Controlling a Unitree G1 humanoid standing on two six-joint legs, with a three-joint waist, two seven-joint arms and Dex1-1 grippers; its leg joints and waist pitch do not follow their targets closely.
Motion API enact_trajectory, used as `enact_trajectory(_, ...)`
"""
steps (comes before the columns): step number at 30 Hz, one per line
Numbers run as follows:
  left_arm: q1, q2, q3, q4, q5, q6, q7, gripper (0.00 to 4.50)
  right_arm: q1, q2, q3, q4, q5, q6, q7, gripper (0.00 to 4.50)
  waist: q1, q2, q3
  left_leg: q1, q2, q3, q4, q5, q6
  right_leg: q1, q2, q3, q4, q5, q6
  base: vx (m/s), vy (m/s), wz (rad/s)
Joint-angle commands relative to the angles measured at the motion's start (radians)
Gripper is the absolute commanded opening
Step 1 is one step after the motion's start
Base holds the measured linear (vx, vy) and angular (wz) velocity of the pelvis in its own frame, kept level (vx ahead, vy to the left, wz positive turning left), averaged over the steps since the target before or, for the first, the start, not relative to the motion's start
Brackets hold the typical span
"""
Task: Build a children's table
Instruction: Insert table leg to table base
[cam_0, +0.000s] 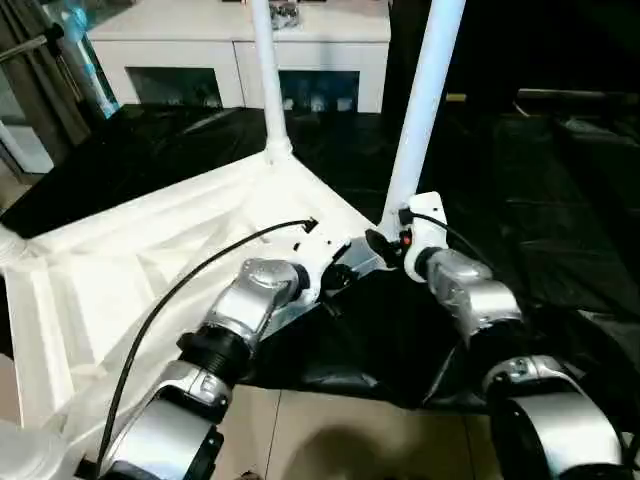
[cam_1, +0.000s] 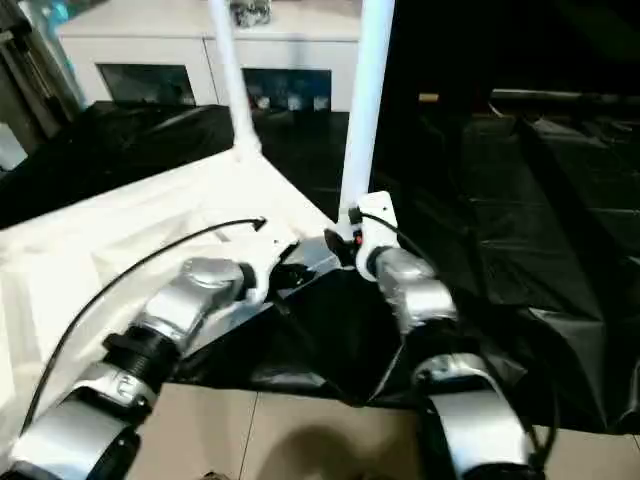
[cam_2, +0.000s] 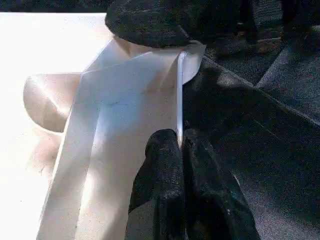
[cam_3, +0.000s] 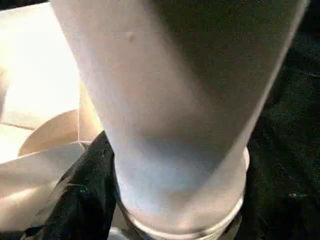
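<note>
The tabletop (cam_0: 150, 260) lies upside down on the black sheet (cam_0: 560, 230) that covers the work table, ribbed side up, so that its corner sockets face upward to take the legs. At least three legs stand in it. The far leg (cam_0: 268, 70) rises from the far corner, towards the white cabinet (cam_0: 300, 60). The near leg (cam_0: 425, 100) rises from the corner closest to the robot's right arm.

The left pincer (cam_2: 181, 165) is closed on the thin rim of the tabletop close to that near corner, its two black fingers (cam_2: 160, 170) pinching the edge between them. Judging by this, it is there to hold the tabletop steady and keep the corner from sliding or lifting while the leg is worked.

The right pincer (cam_0: 385, 243) sits at the foot of the near leg, with a black finger (cam_3: 80, 200) lying against the tube just above the socket collar. Its jaws stand wide, about the tube's width, and seem to grip the leg low down, where a push or twist would seat it best.

With at least three legs up, the job looks more than half done; at most one corner still needs its leg.
</note>
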Motion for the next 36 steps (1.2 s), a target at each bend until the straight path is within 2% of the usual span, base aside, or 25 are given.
enact_trajectory(1, -0.031, -0.043, -0.012, -0.018, -0.026, -0.066, -0.025, 0.00, 0.020, 0.061, 0.003, 0.073, 0.032, 0.035, 0.015, 3.34, -0.009, -0.009, -0.064, 0.011, 0.027, -0.016, -0.079, -0.366, 0.026, 0.036, -0.037, 0.030, -0.095, -0.472, -0.139, 0.000, 0.000, 0.00)
enact_trajectory(2, -0.026, -0.037, -0.019, -0.026, -0.028, -0.079, -0.045, 0.00, 0.014, 0.062, 0.001, 0.075, 0.031, 0.029, 0.026, 3.48, -0.012, -0.016, -0.064, 0.011, 0.028, -0.015, -0.080, -0.373, 0.028, 0.036, -0.037, 0.030, -0.095, -0.468, -0.144, 0.000, 0.000, 0.00)
enact_trajectory(4, -0.020, -0.028, -0.028, -0.035, -0.029, -0.092, -0.068, 0.00, 0.004, 0.059, 0.003, 0.083, 0.025, 0.019, 0.037, 3.61, -0.015, -0.010, -0.065, 0.008, 0.028, -0.017, -0.081, -0.369, 0.032, 0.039, -0.040, 0.031, -0.093, -0.453, -0.153, 0.000, 0.000, 0.00)
enact_trajectory(7, -0.008, -0.008, -0.035, -0.047, -0.021, -0.108, -0.099, 0.00, -0.001, 0.037, 0.020, 0.080, 0.002, -0.021, 0.064, 3.95, -0.018, -0.011, -0.067, 0.004, 0.029, -0.015, -0.080, -0.348, 0.039, 0.041, -0.041, 0.034, -0.088, -0.407, -0.173, 0.000, 0.000, 0.00)
enact_trajectory(9, 0.005, 0.016, -0.043, -0.065, -0.020, -0.116, -0.137, 0.00, 0.000, 0.009, 0.025, 0.067, -0.003, -0.048, 0.110, 4.00, -0.016, -0.011, -0.070, 0.003, 0.031, -0.013, -0.079, -0.324, 0.047, 0.044, -0.043, 0.037, -0.082, -0.369, -0.189, 0.000, 0.000, 0.00)
enact_trajectory(11, 0.018, 0.036, -0.042, -0.083, -0.031, -0.109, -0.175, 0.00, 0.007, -0.019, 0.037, 0.040, -0.001, -0.047, 0.184, 4.00, -0.014, -0.011, -0.073, -0.003, 0.032, -0.010, -0.076, -0.273, 0.068, 0.049, -0.041, 0.039, -0.071, -0.287, -0.219, 0.000, 0.000, 0.00)
enact_trajectory(12, 0.022, 0.045, -0.043, -0.090, -0.035, -0.114, -0.192, 0.00, 0.013, -0.033, 0.046, 0.021, -0.002, -0.046, 0.225, 4.00, -0.013, -0.011, -0.073, -0.003, 0.031, -0.009, -0.075, -0.269, 0.074, 0.050, -0.040, 0.038, -0.071, -0.279, -0.222, 0.000, 0.000, 0.00)
enact_trajectory(13, 0.026, 0.054, -0.044, -0.095, -0.039, -0.121, -0.210, 0.00, 0.021, -0.047, 0.056, 0.003, -0.004, -0.046, 0.267, 4.00, -0.011, -0.010, -0.074, 0.001, 0.032, -0.007, -0.073, -0.257, 0.084, 0.047, -0.040, 0.040, -0.070, -0.260, -0.233, 0.000, 0.000, 0.00)
enact_trajectory(15, 0.051, 0.102, -0.058, -0.135, -0.066, -0.153, -0.315, 0.00, 0.076, -0.131, 0.121, -0.112, -0.007, -0.057, 0.461, 4.00, -0.005, -0.009, -0.077, -0.001, 0.034, -0.006, -0.070, -0.218, 0.101, 0.052, -0.040, 0.041, -0.064, -0.211, -0.248, 0.000, 0.000, 0.00)
enact_trajectory(17, 0.065, 0.125, -0.063, -0.167, -0.092, -0.156, -0.384, 0.00, 0.113, -0.175, 0.143, -0.179, 0.012, -0.058, 0.569, 4.00, 0.010, -0.008, -0.082, -0.006, 0.040, -0.005, -0.065, -0.144, 0.130, 0.058, -0.037, 0.040, -0.047, -0.115, -0.266, 0.000, 0.000, 0.00)
enact_trajectory(19, 0.070, 0.138, -0.069, -0.178, -0.098, -0.156, -0.415, 0.00, 0.127, -0.197, 0.150, -0.207, 0.025, -0.046, 0.620, 4.00, 0.018, -0.007, -0.084, -0.001, 0.041, -0.002, -0.061, -0.120, 0.143, 0.053, -0.035, 0.042, -0.041, -0.068, -0.289, 0.000, 0.000, 0.00)
enact_trajectory(20, 0.074, 0.158, -0.080, -0.188, -0.099, -0.162, -0.452, 0.00, 0.148, -0.231, 0.163, -0.243, 0.037, -0.037, 0.691, 4.00, 0.023, -0.003, -0.085, -0.002, 0.042, -0.001, -0.059, -0.112, 0.152, 0.053, -0.035, 0.042, -0.039, -0.056, -0.293, 0.000, 0.000, 0.00)
enact_trajectory(22, 0.076, 0.177, -0.086, -0.191, -0.094, -0.176, -0.485, 0.00, 0.175, -0.276, 0.186, -0.288, 0.046, -0.027, 0.781, 4.00, 0.027, -0.003, -0.083, -0.003, 0.042, -0.001, -0.059, -0.116, 0.154, 0.052, -0.033, 0.041, -0.040, -0.068, -0.290, 0.000, 0.000, 0.00)
enact_trajectory(24, 0.076, 0.187, -0.089, -0.192, -0.093, -0.181, -0.505, 0.00, 0.190, -0.299, 0.200, -0.317, 0.050, -0.017, 0.827, 4.00, 0.036, -0.003, -0.080, 0.000, 0.043, 0.000, -0.062, -0.151, 0.138, 0.050, -0.035, 0.042, -0.046, -0.116, -0.283, 0.000, 0.000, 0.00)
enact_trajectory(25, 0.077, 0.198, -0.093, -0.194, -0.094, -0.186, -0.530, 0.00, 0.205, -0.321, 0.213, -0.348, 0.054, -0.006, 0.866, 4.00, 0.037, -0.001, -0.077, 0.002, 0.044, 0.001, -0.065, -0.180, 0.121, 0.049, -0.036, 0.043, -0.051, -0.151, -0.274, 0.000, 0.000, 0.00)
enact_trajectory(26, 0.078, 0.210, -0.099, -0.196, -0.094, -0.190, -0.555, 0.00, 0.218, -0.338, 0.224, -0.373, 0.058, 0.000, 0.897, 4.00, 0.037, -0.004, -0.076, 0.002, 0.043, 0.001, -0.066, -0.191, 0.115, 0.050, -0.034, 0.044, -0.053, -0.166, -0.269, 0.000, 0.000, 0.00)
enact_trajectory(28, 0.081, 0.235, -0.113, -0.201, -0.097, -0.202, -0.601, 0.00, 0.235, -0.357, 0.231, -0.411, 0.067, 0.010, 0.929, 4.00, 0.039, -0.003, -0.076, 0.003, 0.045, 0.000, -0.068, -0.209, 0.102, 0.049, -0.037, 0.046, -0.055, -0.194, -0.258, 0.000, 0.000, 0.00)
enact_trajectory(29, 0.082, 0.239, -0.115, -0.203, -0.097, -0.203, -0.611, 0.00, 0.237, -0.358, 0.231, -0.416, 0.069, 0.013, 0.934, 4.00, 0.036, -0.004, -0.074, 0.000, 0.043, 0.000, -0.070, -0.218, 0.095, 0.049, -0.036, 0.046, -0.056, -0.212, -0.254, 0.000, 0.000, 0.00)
enact_trajectory(32, 0.087, 0.259, -0.126, -0.215, -0.100, -0.195, -0.658, 0.00, 0.246, -0.363, 0.234, -0.439, 0.077, 0.022, 0.952, 4.00, 0.035, -0.004, -0.073, 0.002, 0.044, -0.002, -0.072, -0.239, 0.075, 0.048, -0.038, 0.047, -0.060, -0.264, -0.237, 0.000, 0.000, 0.00)
enact_trajectory(36, 0.086, 0.260, -0.128, -0.201, -0.093, -0.210, -0.661, 0.00, 0.257, -0.357, 0.245, -0.458, 0.069, 0.012, 0.954, 4.00, 0.034, -0.006, -0.074, 0.002, 0.042, -0.001, -0.071, -0.231, 0.069, 0.046, -0.037, 0.047, -0.061, -0.258, -0.235, 0.000, 0.000, 0.00)
